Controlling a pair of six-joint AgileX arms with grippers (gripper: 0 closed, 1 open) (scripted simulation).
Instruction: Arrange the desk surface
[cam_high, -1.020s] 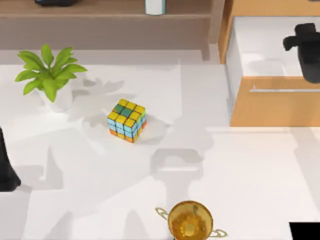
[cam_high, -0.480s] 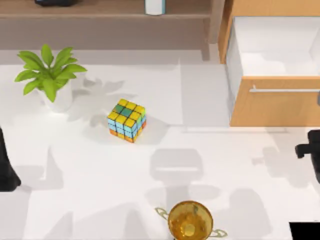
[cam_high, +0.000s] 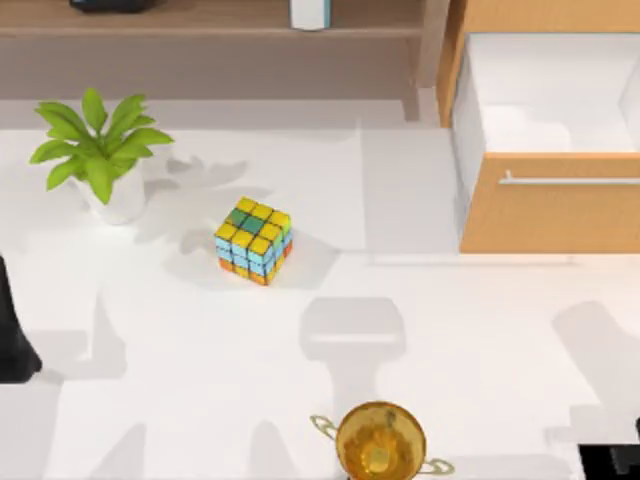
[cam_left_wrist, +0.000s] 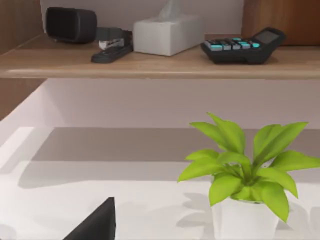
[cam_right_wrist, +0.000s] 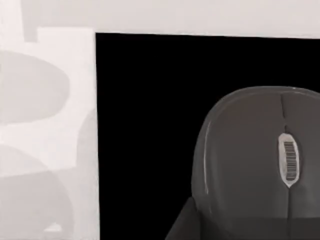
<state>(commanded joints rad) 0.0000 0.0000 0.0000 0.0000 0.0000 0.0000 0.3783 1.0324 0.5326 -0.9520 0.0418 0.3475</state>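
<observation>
While the arranging looks, by my judgement, barely begun, items run thus. Left end effector (cam_left_wrist: 95, 225): far left of the cube (cam_high: 253, 240), idle; whether apart or together cannot be told. Potted plant (cam_high: 95, 150): up-left of the cube. Cube: loose on the white surface (cam_high: 200, 340). Gold trophy (cam_high: 380, 440): below-right of the cube. Open drawer (cam_high: 550, 200): right of the cube. Right end effector (cam_right_wrist: 210, 225): far below-right of the cube, over a grey mouse (cam_right_wrist: 260, 150) on a black mat (cam_right_wrist: 145, 130); state likewise cannot be told. Next move probably calls for a square descent onto the mouse.
</observation>
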